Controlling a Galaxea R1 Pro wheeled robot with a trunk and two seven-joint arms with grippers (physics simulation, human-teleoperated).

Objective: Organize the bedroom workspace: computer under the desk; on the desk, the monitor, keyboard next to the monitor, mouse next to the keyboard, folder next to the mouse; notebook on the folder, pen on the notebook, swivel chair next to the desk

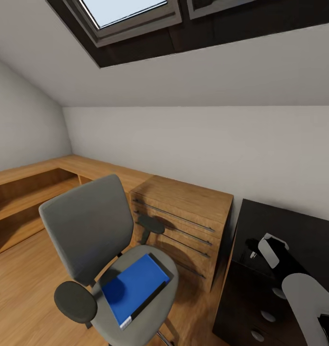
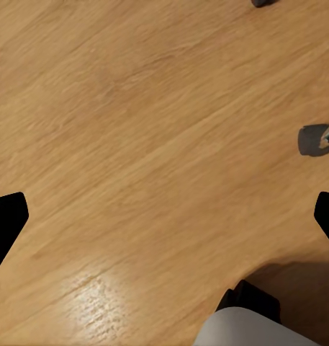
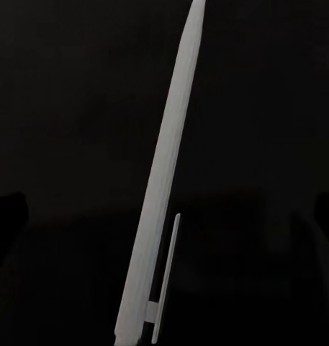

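On the near left of the wooden floor (image 1: 20, 288) stands the swivel chair (image 1: 87, 226), grey and bulky, with the wooden drawer chest (image 1: 183, 226) just behind it and the black table (image 1: 289, 230) at the right. It should roll easily on its casters, so a push at the backrest or an armrest would probably move it. Flat on its seat lies the folder (image 1: 135, 288), bright blue with a black edge; it looks stiff, light and smooth, likely to slide, and is best pinched at the edge that overhangs the seat front. Over the table, the right wrist view shows the pen (image 3: 168, 180), a thin white stick against the black surface; whether the right gripper grasps it or it merely lies there I cannot tell. Slim, light and slippery, it wants a pinch across mid-barrel. Above bare floor beside a chair caster (image 2: 313, 138), the left gripper (image 2: 164, 216) hangs released, fingertips wide apart.
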